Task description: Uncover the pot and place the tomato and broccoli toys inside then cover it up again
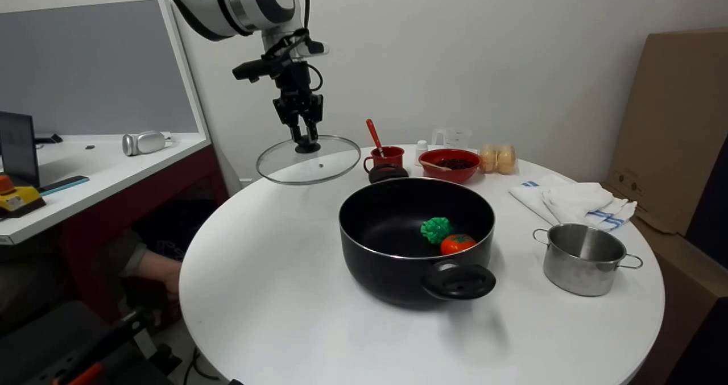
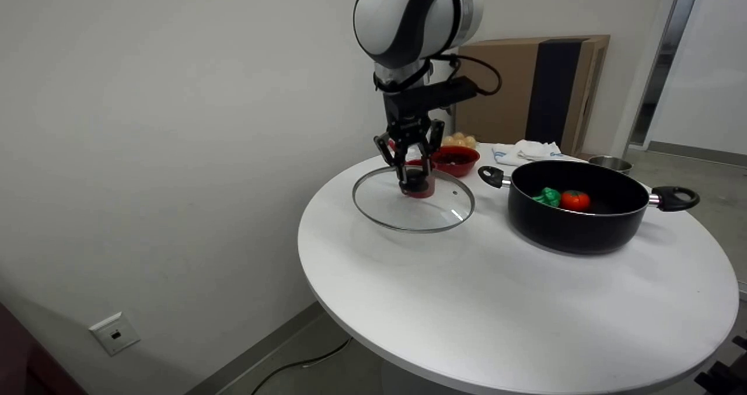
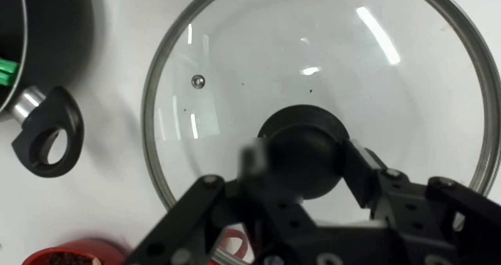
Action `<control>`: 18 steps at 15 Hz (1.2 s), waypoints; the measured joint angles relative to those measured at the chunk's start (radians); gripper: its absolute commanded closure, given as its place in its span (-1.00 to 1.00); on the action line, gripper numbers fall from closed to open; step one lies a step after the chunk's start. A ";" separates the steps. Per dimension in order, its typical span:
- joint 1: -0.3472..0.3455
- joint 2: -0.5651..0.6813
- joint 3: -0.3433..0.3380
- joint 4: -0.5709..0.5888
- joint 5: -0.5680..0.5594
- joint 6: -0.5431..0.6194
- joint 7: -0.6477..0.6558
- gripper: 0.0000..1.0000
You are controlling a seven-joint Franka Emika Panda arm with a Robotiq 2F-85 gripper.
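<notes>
The black pot [image 1: 381,277] stands uncovered on the round white table in both exterior views. Inside it lie the green broccoli [image 1: 435,230] and the red-orange tomato [image 1: 458,244], side by side on the bottom near the wall. My gripper [image 1: 306,137] is shut on the dark knob of the glass lid [image 2: 391,208]. That lid hangs above the table beside the pot, slightly tilted. In the wrist view the fingers [image 3: 362,171] flank the knob [image 3: 305,120], part of the picture there being blurred. Of the broccoli [image 3: 8,71] only a green bit shows there; the tomato is out of that view.
Close behind the lid is a red mug [image 1: 392,156] with a red-handled utensil. A red bowl [image 1: 455,173], egg-like objects [image 1: 497,159], a white cloth [image 1: 580,200] and a small steel pot [image 1: 580,274] are on the table. A pot handle [image 3: 74,136] points toward the lid's rim.
</notes>
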 measured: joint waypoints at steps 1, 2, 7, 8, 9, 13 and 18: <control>0.003 -0.015 0.004 0.007 0.000 -0.020 -0.004 0.51; 0.005 -0.030 0.007 0.013 -0.001 -0.040 -0.007 0.51; 0.006 -0.120 0.012 0.029 -0.015 -0.125 -0.012 0.51; 0.003 -0.140 0.011 0.028 -0.016 -0.142 -0.012 0.51; -0.001 -0.160 0.011 0.026 -0.019 -0.157 -0.012 0.51; -0.036 -0.258 0.007 -0.031 -0.028 -0.179 -0.024 0.51; -0.125 -0.422 -0.013 -0.189 -0.030 -0.176 -0.070 0.51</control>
